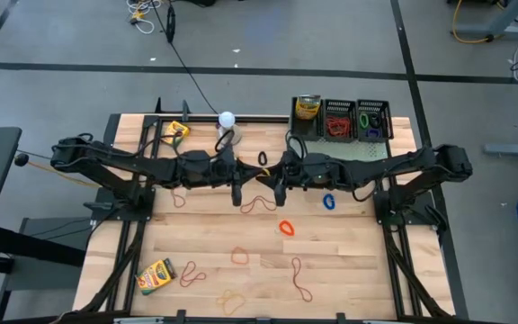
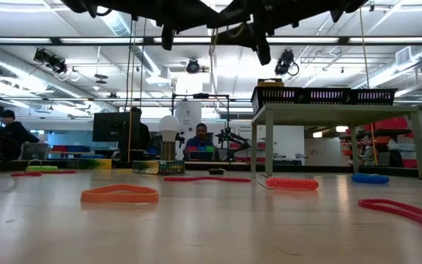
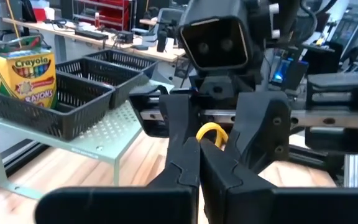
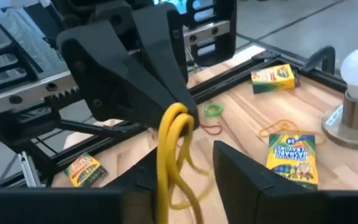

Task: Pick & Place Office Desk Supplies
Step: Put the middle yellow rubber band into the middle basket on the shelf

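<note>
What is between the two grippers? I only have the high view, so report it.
Observer: The left gripper pinches a thin yellow rubber-band loop in shut fingers.
Operator: Report the right gripper.
Observer: The right gripper has its fingers open on either side of the hanging loop.
Operator: Check the first basket.
Observer: In the black mesh basket on the pale green riser, a yellow-and-green crayon box stands upright.
</note>
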